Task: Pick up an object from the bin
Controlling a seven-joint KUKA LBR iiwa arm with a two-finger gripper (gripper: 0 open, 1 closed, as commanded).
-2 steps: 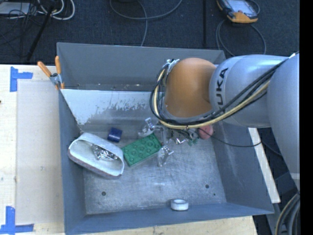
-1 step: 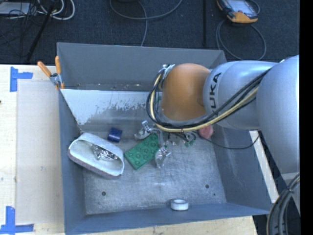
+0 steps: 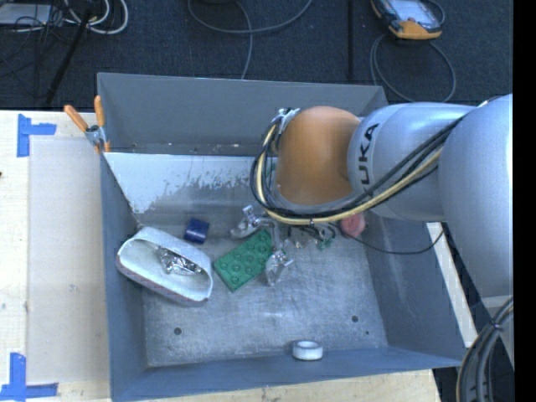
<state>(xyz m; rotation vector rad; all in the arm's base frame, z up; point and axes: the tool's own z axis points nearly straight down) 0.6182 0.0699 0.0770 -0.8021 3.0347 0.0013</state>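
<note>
In the grey bin (image 3: pixel 251 333), the gripper (image 3: pixel 265 241) stands wide open over one end of the green plate (image 3: pixel 239 266) in the middle. It looks light, hard and flat, so pinch its long edges. I count one green plate, one blue block (image 3: pixel 196 229), one white ring (image 3: pixel 306 350), one white dish (image 3: pixel 134 266), one pink thing (image 3: pixel 355 224).
</note>
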